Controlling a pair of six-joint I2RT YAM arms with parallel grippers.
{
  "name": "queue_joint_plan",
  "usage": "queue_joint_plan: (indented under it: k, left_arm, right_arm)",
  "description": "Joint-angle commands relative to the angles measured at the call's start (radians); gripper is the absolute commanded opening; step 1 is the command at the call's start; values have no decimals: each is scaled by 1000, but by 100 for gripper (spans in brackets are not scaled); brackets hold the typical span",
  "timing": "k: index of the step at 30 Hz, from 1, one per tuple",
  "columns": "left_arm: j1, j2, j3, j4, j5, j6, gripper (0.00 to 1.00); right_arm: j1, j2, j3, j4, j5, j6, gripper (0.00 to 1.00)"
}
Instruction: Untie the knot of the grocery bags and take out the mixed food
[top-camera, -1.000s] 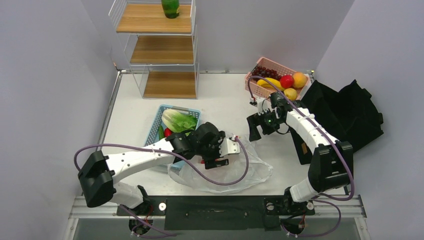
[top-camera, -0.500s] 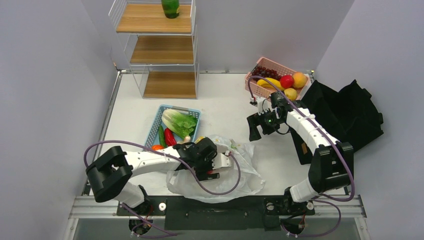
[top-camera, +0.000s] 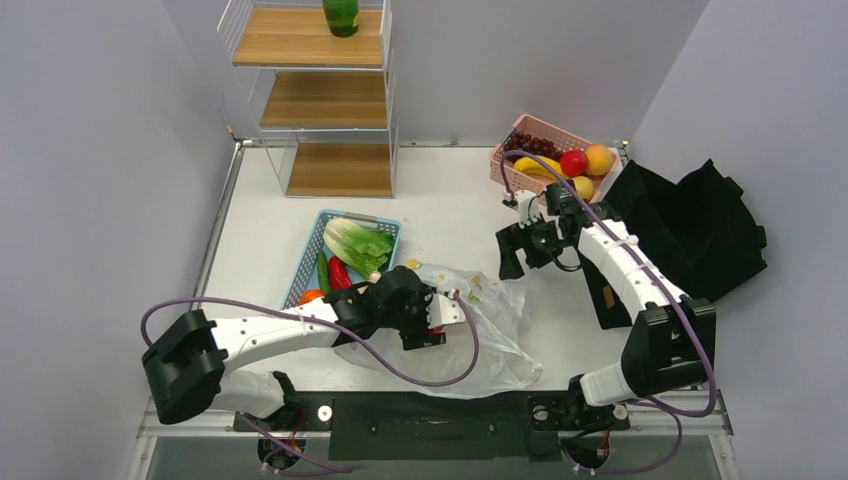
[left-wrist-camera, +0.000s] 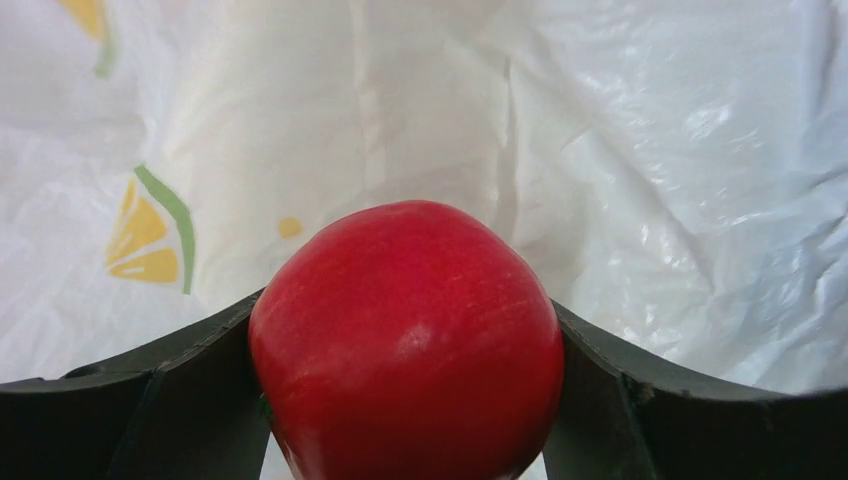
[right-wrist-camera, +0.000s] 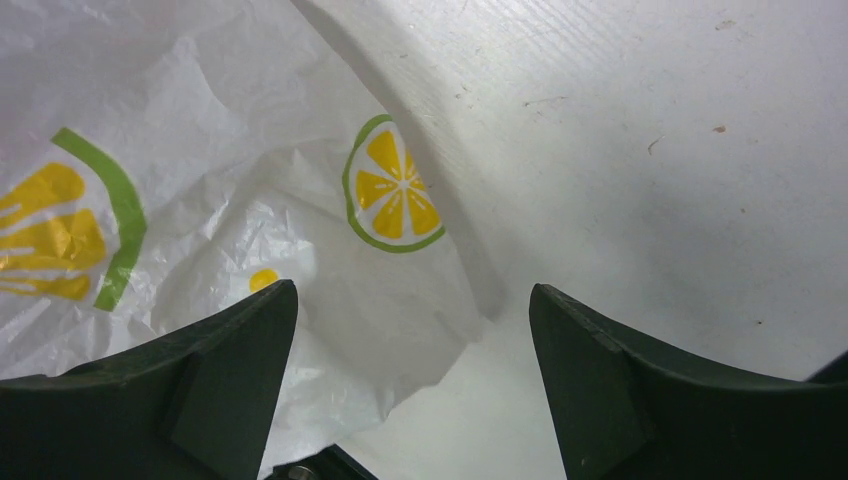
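Between the fingers (left-wrist-camera: 180, 390) of the left gripper (left-wrist-camera: 405, 303) a red apple (left-wrist-camera: 405, 360) is held. Both inner faces are pressed against its sides, so the jaws stand wide around the fruit. Just beyond the apple, the grocery bag (left-wrist-camera: 660, 150) is seen on every side as crinkled white film, with a yellow citrus slice and a green arc printed ahead and to the left. From above, this gripper is seen over the middle of the bag, which is spread on the table (right-wrist-camera: 650, 120) beneath it and out to its right. Whether more food lies in the bag cannot be told. Farther off, behind and to the left of the gripper, a blue basket (top-camera: 312, 245) is set, with lettuce (top-camera: 355, 242) in it.

Under the right gripper (right-wrist-camera: 412, 290), whose jaws are spread wide with nothing between them, the far edge of the bag is seen to the left and bare tabletop to the right. Beyond that gripper a pink basket (top-camera: 510, 178) of fruit is placed, and to its right a black tote (top-camera: 700, 225) is slumped.
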Motion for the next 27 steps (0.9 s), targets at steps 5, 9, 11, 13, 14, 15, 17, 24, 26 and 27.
queue_joint_plan:
  k: [5, 9, 11, 13, 14, 15, 17, 24, 26, 27]
  left_arm:
    - [16, -130, 100, 72, 118, -35, 62]
    - [17, -182, 107, 74, 166, 10, 62]
    - [17, -202, 133, 47, 201, 35, 62]
    - [17, -226, 179, 13, 234, 66, 62]
    - [17, -235, 192, -16, 264, 87, 62]
    - [16, -253, 213, -35, 283, 115, 62]
    - [15, -277, 233, -87, 333, 158, 63]
    - [18, -192, 327, -431, 480, 252, 56]
    - [27, -113, 328, -478, 496, 230, 55]
    - [42, -94, 316, -492, 502, 220, 54]
  right_arm:
    - [-37, -118, 104, 2, -120, 37, 81]
    - [-109, -159, 195, 0, -224, 83, 81]
    - [-126, -175, 236, -6, -287, 102, 83]
    - [-124, -195, 260, -8, -339, 109, 84]
    - [-119, -212, 269, -8, -356, 119, 85]
    - [-104, -226, 271, -6, -379, 124, 85]
    - [-58, -242, 274, -4, -385, 139, 86]
    - [60, -269, 223, 36, -358, 179, 86]
    - [62, -269, 211, 49, -341, 191, 86]
    - [63, -267, 207, 53, -335, 195, 86]
